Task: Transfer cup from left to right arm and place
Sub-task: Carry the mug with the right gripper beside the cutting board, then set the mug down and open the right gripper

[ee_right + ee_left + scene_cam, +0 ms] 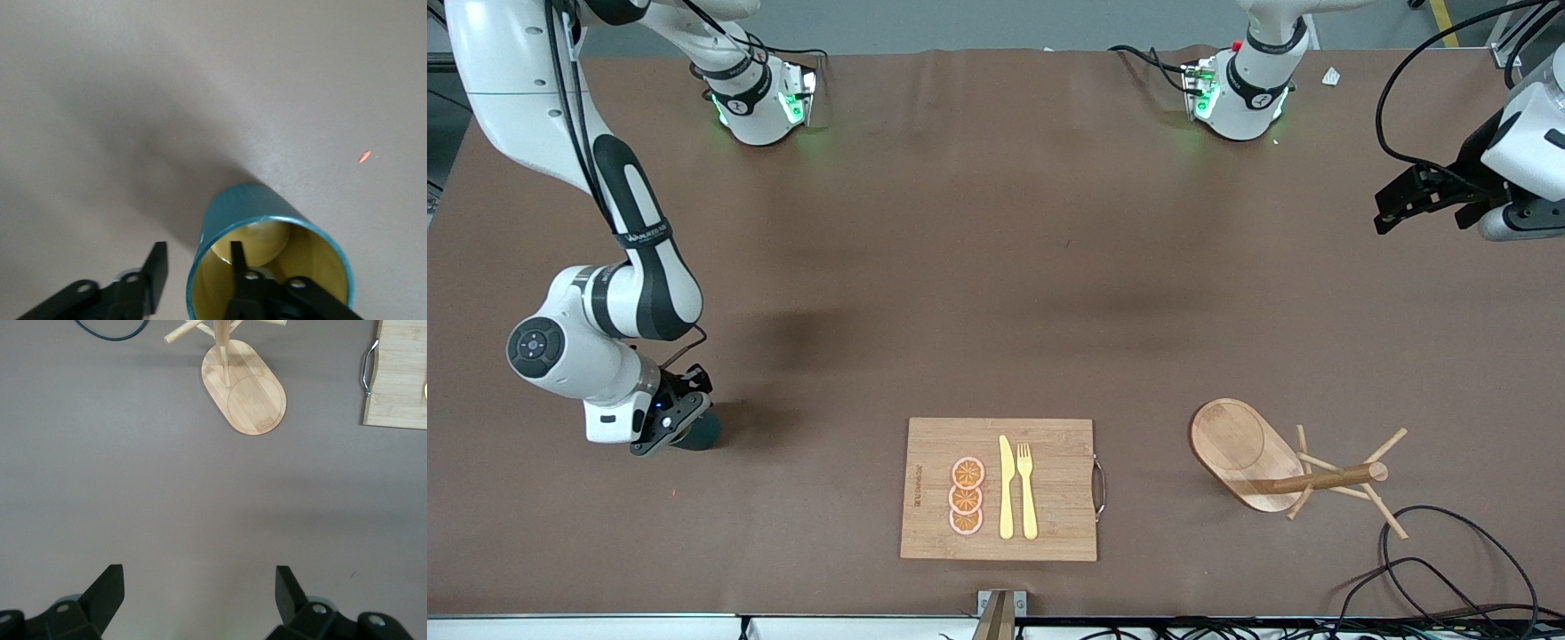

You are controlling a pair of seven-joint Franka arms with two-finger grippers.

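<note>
The dark teal cup (704,432) with an ochre inside stands on the brown table toward the right arm's end, level with the cutting board. My right gripper (679,427) is down at it. In the right wrist view the gripper (197,248) straddles the wall of the cup (257,203): one finger (236,257) is inside, the other (157,267) is outside with a gap to the wall, so the gripper is open. The cup's handle is hidden. My left gripper (1418,200) is open and empty, up over the left arm's end of the table; it also shows in the left wrist view (200,572).
A wooden cutting board (1049,524) with orange slices (967,496), a knife (1006,489) and a fork (1027,489) lies near the front edge. A wooden mug tree (1240,449) stands toward the left arm's end and shows in the left wrist view (247,397). Black cables (1449,569) lie at the front corner.
</note>
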